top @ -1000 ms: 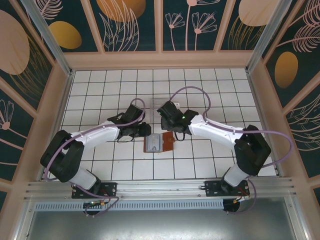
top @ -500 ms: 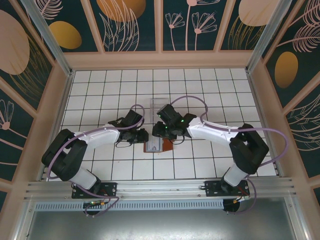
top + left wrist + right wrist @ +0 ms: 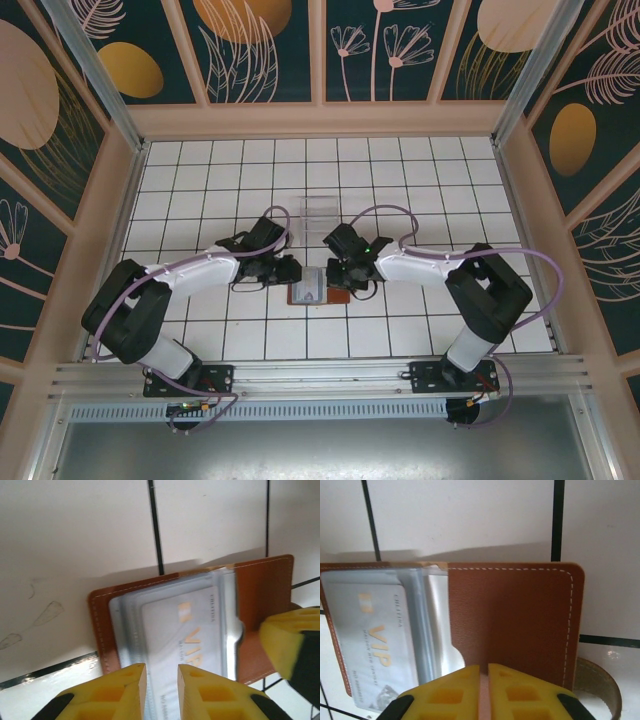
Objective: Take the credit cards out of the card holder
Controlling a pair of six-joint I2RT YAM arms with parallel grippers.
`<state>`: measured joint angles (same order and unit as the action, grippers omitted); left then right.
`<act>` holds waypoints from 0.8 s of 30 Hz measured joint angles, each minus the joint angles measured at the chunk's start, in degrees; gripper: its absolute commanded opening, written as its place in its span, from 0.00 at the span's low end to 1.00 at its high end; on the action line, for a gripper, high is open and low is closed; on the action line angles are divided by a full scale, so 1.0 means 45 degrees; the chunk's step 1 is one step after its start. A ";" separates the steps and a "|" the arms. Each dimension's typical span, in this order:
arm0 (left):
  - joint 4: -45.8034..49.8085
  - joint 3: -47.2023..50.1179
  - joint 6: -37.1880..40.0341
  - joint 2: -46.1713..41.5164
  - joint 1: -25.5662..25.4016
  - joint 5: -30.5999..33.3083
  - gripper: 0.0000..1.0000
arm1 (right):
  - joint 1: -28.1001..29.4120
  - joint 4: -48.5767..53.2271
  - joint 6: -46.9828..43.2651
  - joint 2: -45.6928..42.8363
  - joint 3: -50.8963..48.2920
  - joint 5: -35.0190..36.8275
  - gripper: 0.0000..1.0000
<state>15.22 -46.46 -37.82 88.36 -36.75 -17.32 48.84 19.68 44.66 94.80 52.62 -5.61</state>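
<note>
**Card holder open, both grippers over it**

The left gripper [image 3: 161, 672] hangs over the near edge of the card [image 3: 185, 630]. Its jaws stand a narrow slit apart, and we cannot tell whether they pinch anything. The right gripper [image 3: 483, 672] sits over the brown flap with its jaws pressed almost together.

The card holder [image 3: 515, 615] lies open and flat on the table [image 3: 200, 190] between the two grippers. One pale VIP card sits inside a clear sleeve [image 3: 427, 625]; we make out no other cards.

We judge the card light, stiff and slick, and the sleeve soft. The best hold looks like the card's edge at the sleeve's cut-out, with the flap pinned down.

Beyond the holder stands a clear stand [image 3: 320, 212].
</note>
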 measured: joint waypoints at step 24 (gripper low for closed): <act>0.0403 -0.0578 0.0146 0.1243 -0.0787 0.1545 0.22 | -0.0131 -0.2186 -0.0772 -0.0437 -0.1073 -0.0374 0.19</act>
<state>17.04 -49.06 -37.17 93.95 -40.29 -10.37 48.25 9.85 41.19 92.84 47.79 -7.29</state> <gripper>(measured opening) 0.227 0.181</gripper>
